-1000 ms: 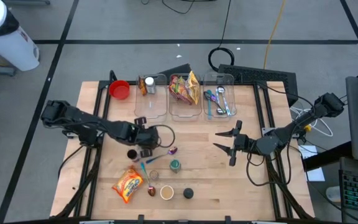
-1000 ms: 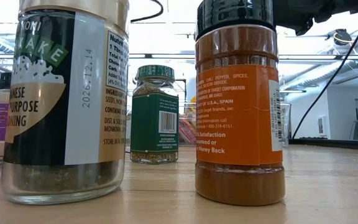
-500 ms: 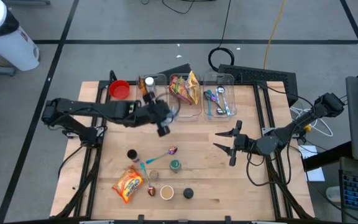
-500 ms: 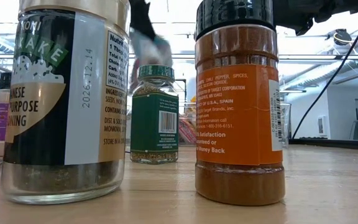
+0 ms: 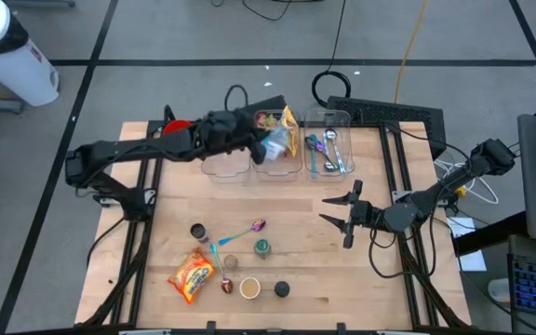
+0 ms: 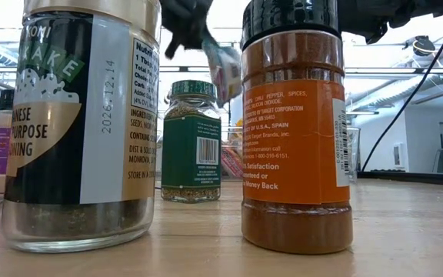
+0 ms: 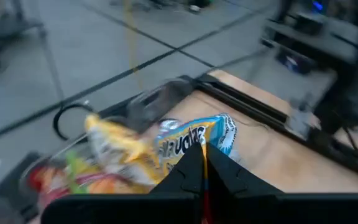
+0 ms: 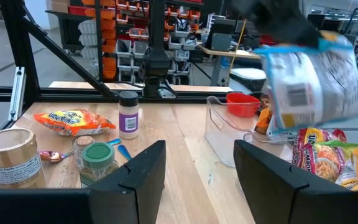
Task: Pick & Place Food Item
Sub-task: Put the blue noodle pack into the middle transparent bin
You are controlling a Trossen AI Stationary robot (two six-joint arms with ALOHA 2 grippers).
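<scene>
Left hand is pinching a blue-and-white packet tight, dangling it in the air right over the middle bin at the back of the tabletop, where more snack bags are sitting. Right hand is hanging out over the right side, fingers about half spread, gripping nothing. Spice jars are standing near the front edge.
</scene>
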